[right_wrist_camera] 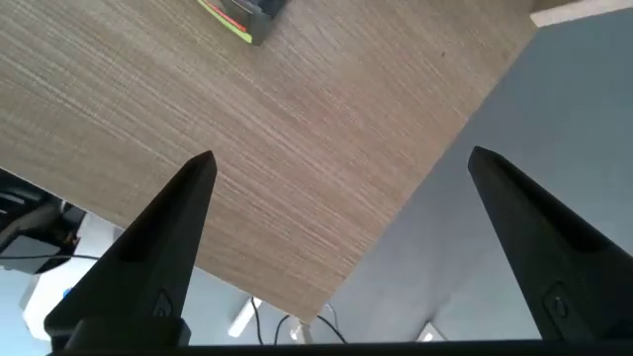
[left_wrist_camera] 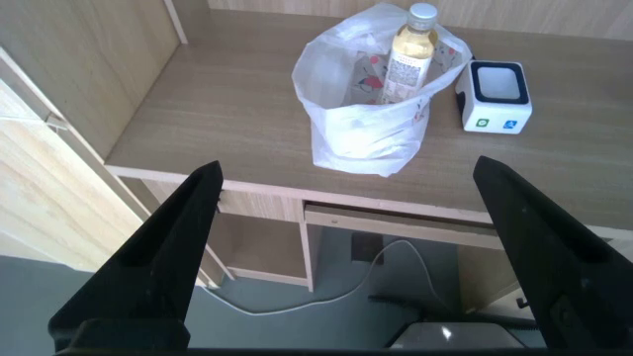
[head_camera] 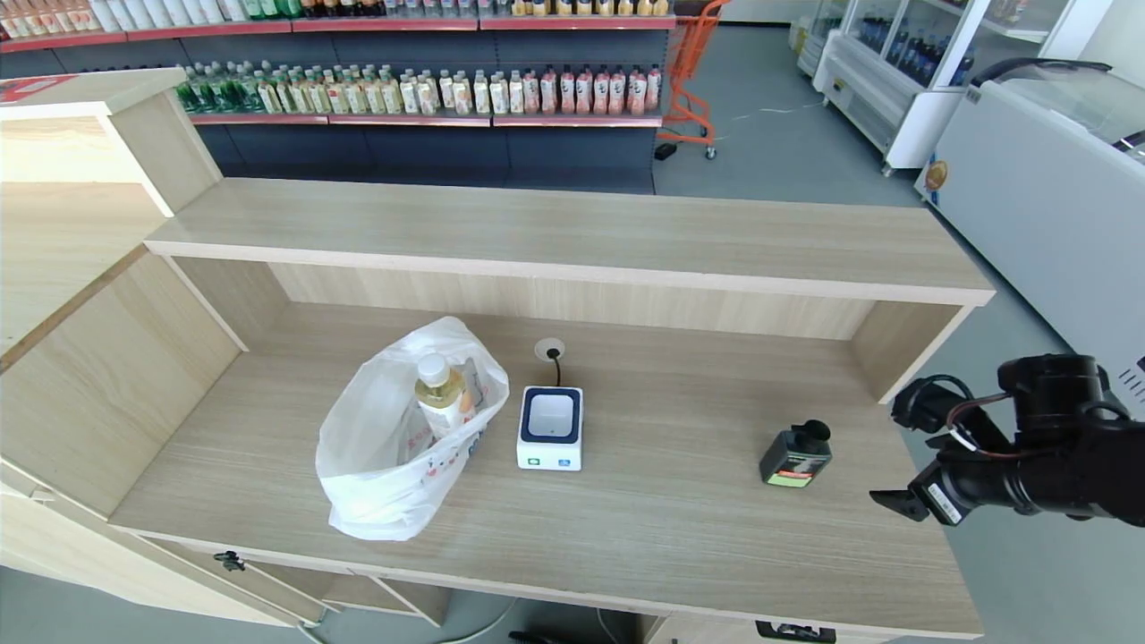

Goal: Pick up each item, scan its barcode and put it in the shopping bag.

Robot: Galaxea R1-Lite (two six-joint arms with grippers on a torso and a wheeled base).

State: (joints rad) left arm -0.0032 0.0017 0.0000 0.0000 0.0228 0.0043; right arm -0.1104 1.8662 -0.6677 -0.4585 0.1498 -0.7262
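A white shopping bag [head_camera: 385, 456] stands on the left half of the wooden counter [head_camera: 671, 528], with a yellow-drink bottle [head_camera: 439, 392] upright inside it. Right beside the bag sits the white barcode scanner [head_camera: 549, 427]. A small dark bottle with a black cap [head_camera: 794, 454] stands on the counter's right part. My right arm [head_camera: 1029, 447] hangs off the counter's right end, and the right gripper [right_wrist_camera: 341, 163] is open above the counter corner, the dark bottle [right_wrist_camera: 242, 12] a short way beyond it. The left gripper [left_wrist_camera: 348, 170] is open and empty, out in front of the counter, facing the bag [left_wrist_camera: 371, 109] and scanner [left_wrist_camera: 497, 94].
A raised wooden ledge [head_camera: 572, 233] runs along the counter's back, with side panels at both ends. A cable [head_camera: 556, 362] leads from the scanner to a hole in the counter. Store shelves [head_camera: 420, 89] and freezers [head_camera: 1038, 161] stand behind.
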